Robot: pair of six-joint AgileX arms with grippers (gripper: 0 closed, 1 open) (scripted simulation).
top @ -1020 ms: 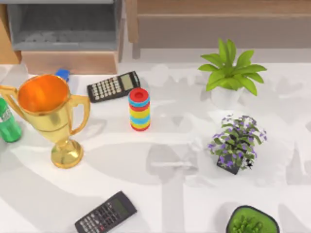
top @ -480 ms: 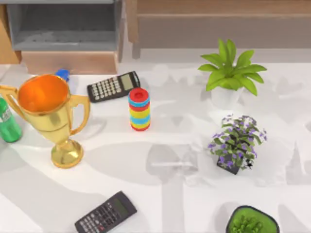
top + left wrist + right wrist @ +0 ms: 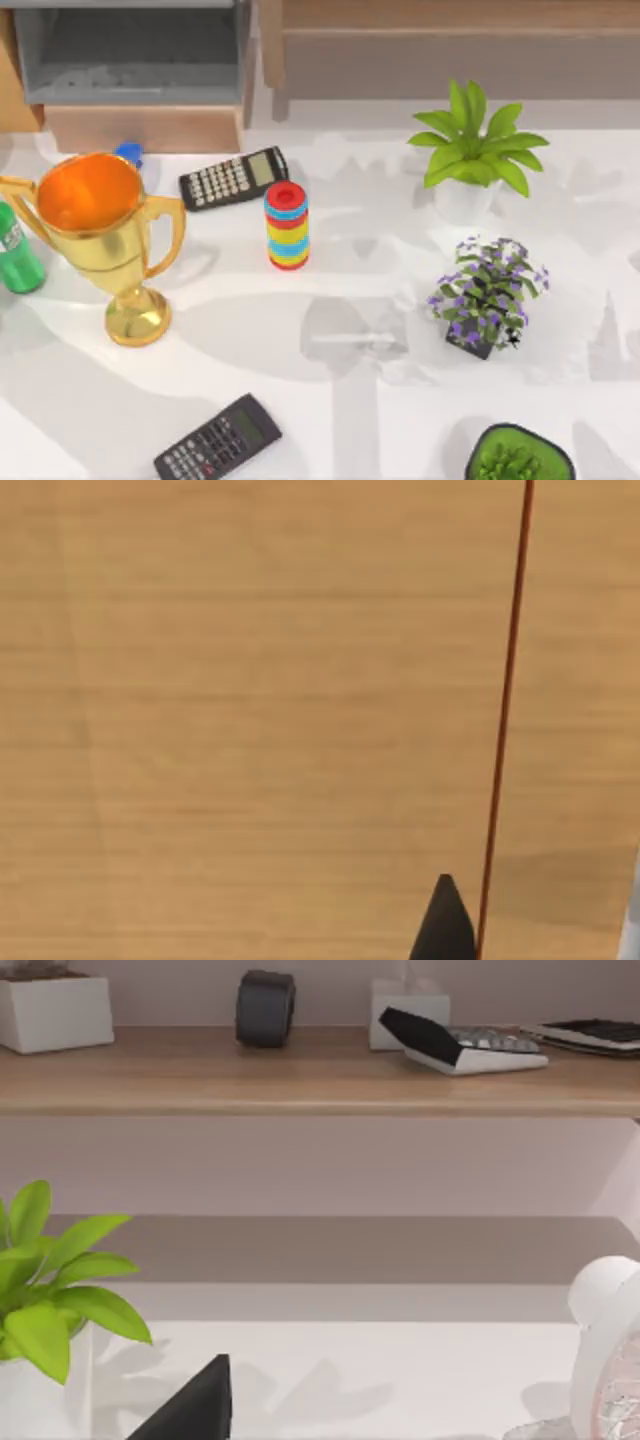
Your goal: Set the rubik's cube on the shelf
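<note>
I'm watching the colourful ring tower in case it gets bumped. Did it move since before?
No. The ring stack stands in the same spot, just below the right end of the calculator near the box, same gap as before.

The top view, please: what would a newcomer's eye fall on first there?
Most likely the tall shiny gold trophy cup with an orange inside, standing at the table's left. Next would be the small stack of red, blue and yellow rings near the middle, beside a dark calculator. On the right, a bright green leafy plant in a white pot stands behind a purple-flowered plant in a dark pot.
</note>
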